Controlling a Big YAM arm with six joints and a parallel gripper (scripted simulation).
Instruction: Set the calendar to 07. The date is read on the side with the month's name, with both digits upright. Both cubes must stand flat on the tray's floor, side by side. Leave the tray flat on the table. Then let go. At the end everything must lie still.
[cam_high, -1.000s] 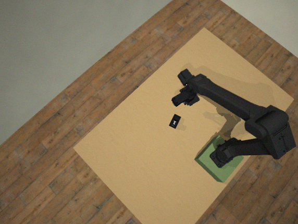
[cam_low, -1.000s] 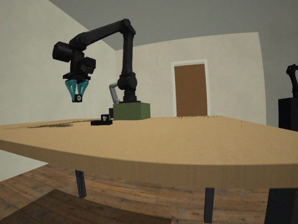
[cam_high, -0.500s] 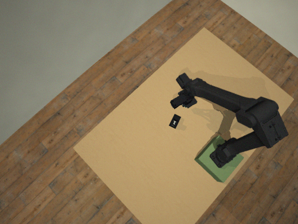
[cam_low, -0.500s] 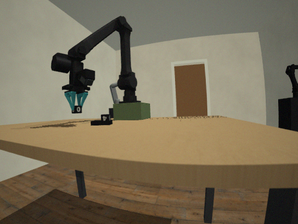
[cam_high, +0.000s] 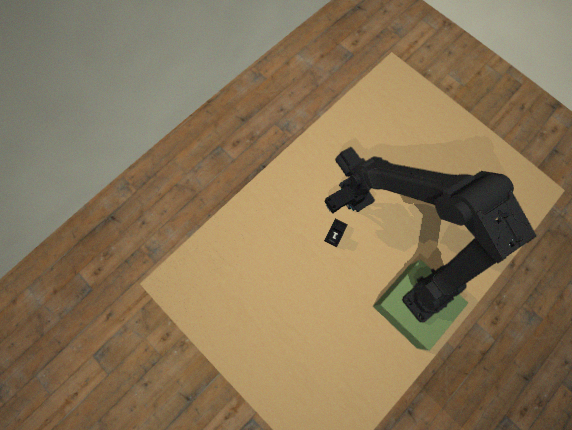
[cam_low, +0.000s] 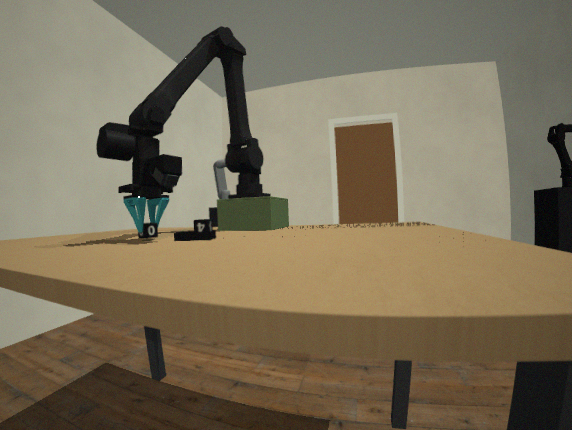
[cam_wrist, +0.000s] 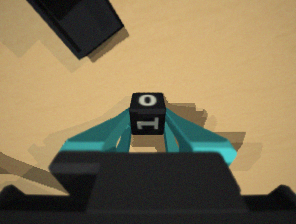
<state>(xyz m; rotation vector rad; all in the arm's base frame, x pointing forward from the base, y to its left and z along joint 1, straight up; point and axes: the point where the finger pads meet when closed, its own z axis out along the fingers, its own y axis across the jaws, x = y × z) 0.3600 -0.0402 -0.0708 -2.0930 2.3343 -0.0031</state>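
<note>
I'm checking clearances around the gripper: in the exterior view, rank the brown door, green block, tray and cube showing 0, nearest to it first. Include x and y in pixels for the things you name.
1. Cube showing 0 (cam_low: 150, 230) (cam_wrist: 147, 101): gripped, far left
2. Tray (cam_high: 340, 224) (cam_low: 185, 236) (cam_wrist: 97, 31): just right
3. Green block (cam_high: 437, 332) (cam_low: 245, 215): under the arm's base
4. Brown door (cam_low: 367, 175): back wall
</note>
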